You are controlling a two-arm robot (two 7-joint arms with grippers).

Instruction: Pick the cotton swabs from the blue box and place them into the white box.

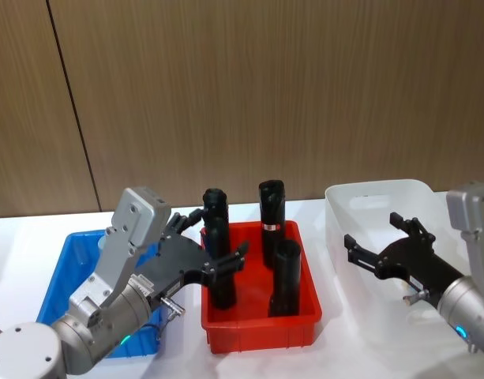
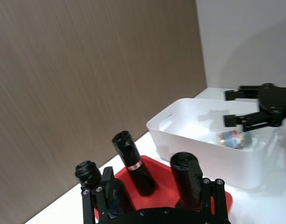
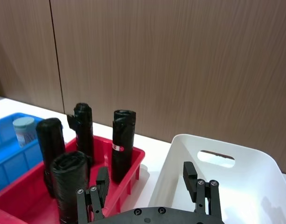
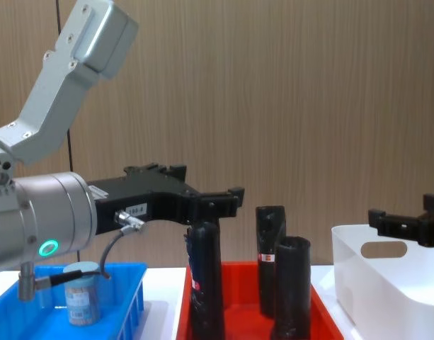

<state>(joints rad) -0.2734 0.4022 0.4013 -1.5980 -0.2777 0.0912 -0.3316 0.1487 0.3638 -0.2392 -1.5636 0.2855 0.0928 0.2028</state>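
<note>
We see a red tray (image 1: pixel 261 328) made of smooth, shiny plastic. The black cylinders (image 1: pixel 272 221) in it look dull and a bit crinkly. Left of the red tray, the blue box (image 1: pixel 68 260) is shiny plastic too. In it, a jar of cotton swabs (image 4: pixel 82 301) is clear plastic with a smooth pale lid and a papery label. Right of the red tray, the white box (image 1: pixel 376 197) is smooth plastic with a soft shine. Under the red tray, the tabletop (image 1: pixel 36 237) is white and smooth. Behind the red tray, the wall (image 1: pixel 265 95) looks like brown wood with fine lines, not shiny. The left pincer (image 1: pixel 218 235) and right pincer (image 1: pixel 373 230) are dull black. The left arm (image 1: pixel 135 217) has a smooth grey shell.
</note>
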